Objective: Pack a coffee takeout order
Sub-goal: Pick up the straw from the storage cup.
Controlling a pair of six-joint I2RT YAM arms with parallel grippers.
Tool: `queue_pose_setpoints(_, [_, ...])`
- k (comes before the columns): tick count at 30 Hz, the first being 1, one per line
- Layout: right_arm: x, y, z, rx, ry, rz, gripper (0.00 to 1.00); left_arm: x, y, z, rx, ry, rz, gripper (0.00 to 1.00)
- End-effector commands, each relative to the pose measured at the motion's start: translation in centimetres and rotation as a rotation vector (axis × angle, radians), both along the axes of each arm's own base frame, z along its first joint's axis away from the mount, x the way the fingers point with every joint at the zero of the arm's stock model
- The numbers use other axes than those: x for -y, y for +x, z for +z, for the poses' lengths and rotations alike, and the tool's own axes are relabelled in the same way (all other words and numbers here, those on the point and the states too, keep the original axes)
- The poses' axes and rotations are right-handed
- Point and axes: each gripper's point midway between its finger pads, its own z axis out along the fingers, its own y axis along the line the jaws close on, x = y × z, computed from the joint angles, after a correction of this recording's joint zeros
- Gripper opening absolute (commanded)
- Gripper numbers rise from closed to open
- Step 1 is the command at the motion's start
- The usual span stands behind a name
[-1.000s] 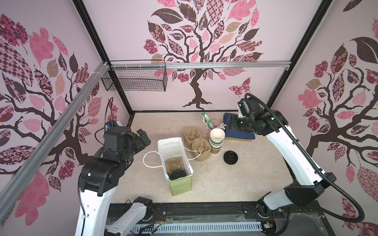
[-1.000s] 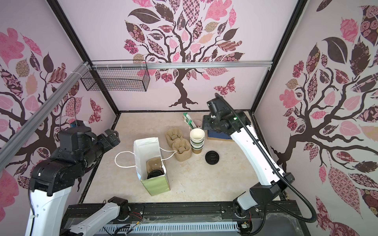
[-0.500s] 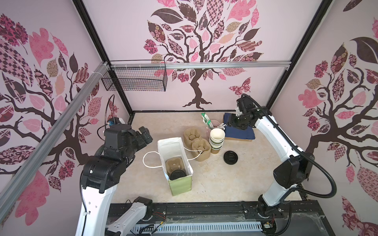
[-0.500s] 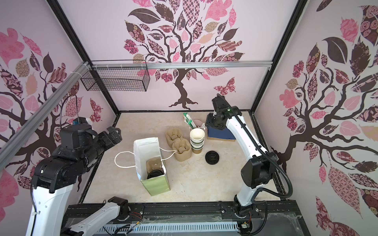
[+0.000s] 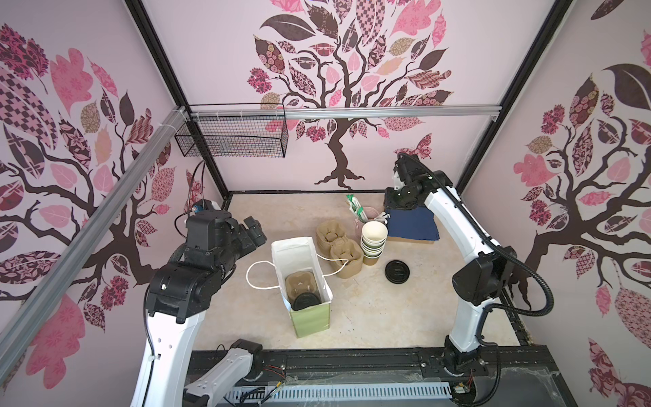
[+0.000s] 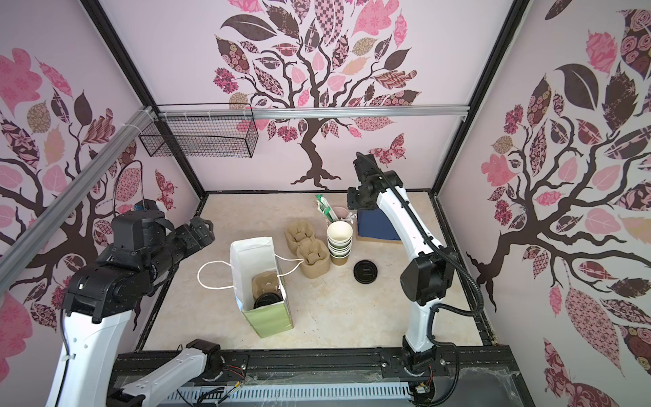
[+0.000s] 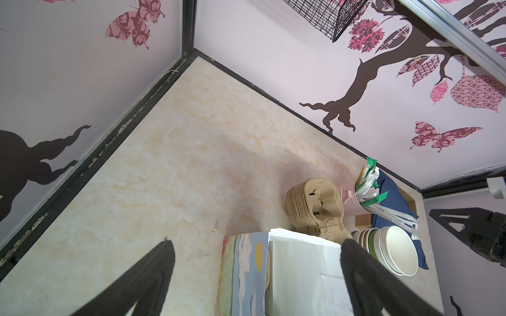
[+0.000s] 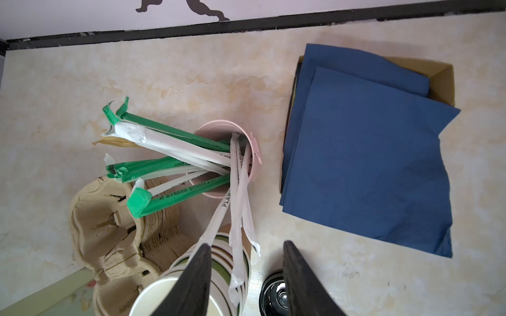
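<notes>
Just beside the right gripper (image 8: pixel 246 243), whose jaws stood parted and empty, lay one stack of navy napkins (image 8: pixel 367 164) in one cardboard box (image 8: pixel 443 82). Near the left gripper (image 7: pixel 257 240), jaws wide and empty, stood one paper bag (image 5: pixel 311 322) holding one pulp carrier (image 5: pixel 298 281) and one lidded cup (image 5: pixel 305 301); one loose lid (image 5: pixel 397 271) lay apart.

Tally so far: one pale green paper bag with white handles (image 5: pixel 311 322), one tan pulp two-cup carrier (image 5: pixel 299 282), one cup with a black round lid (image 5: pixel 305 302), one loose black lid (image 5: pixel 397 271). Also one stack of white-lined paper cups (image 5: pixel 374 239), one stack of tan pulp carriers (image 5: pixel 338 243), one pink straw pot (image 8: pixel 216 131) and at least two navy napkins (image 8: pixel 369 164).
</notes>
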Motion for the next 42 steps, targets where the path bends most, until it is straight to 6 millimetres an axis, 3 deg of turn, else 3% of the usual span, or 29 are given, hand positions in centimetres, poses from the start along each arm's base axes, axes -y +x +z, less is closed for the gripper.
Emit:
queue_pose_setpoints(1, [-0.8,0.5,-1.8,-0.031,-0.092,0.039,0.45,-0.1,-0.2,0.9,0.025,0.007,-0.011,0.98])
queue_pose_setpoints(6, [-1.8,0.7,-2.9,-0.042,-0.149,0.049,0.42,-0.1,-0.3,0.9,0.022,0.010,-0.009,0.98])
queue_pose_setpoints(9, [-1.1,0.6,-3.2,-0.042,-0.211,0.024,0.37,-0.1,-0.3,0.9,0.020,0.012,-0.013,0.98])
queue_pose_setpoints(14, [-0.2,0.4,-3.7,-0.043,-0.265,0.004,0.37,0.0,-0.1,0.7,0.019,0.008,-0.015,0.98])
queue_pose_setpoints(30, [-0.8,0.1,-5.2,-0.090,-0.252,0.018,0.27,-0.1,-0.1,0.8,0.021,0.004,-0.011,0.98])
queue_pose_setpoints(37, [-0.8,0.0,-5.2,-0.093,-0.253,0.018,0.17,-0.2,-0.1,0.9,0.022,0.004,-0.009,0.98])
queue_pose_setpoints(42, [-0.8,-0.1,-5.3,-0.099,-0.253,0.017,0.21,-0.1,0.0,0.9,0.021,0.004,-0.010,0.98])
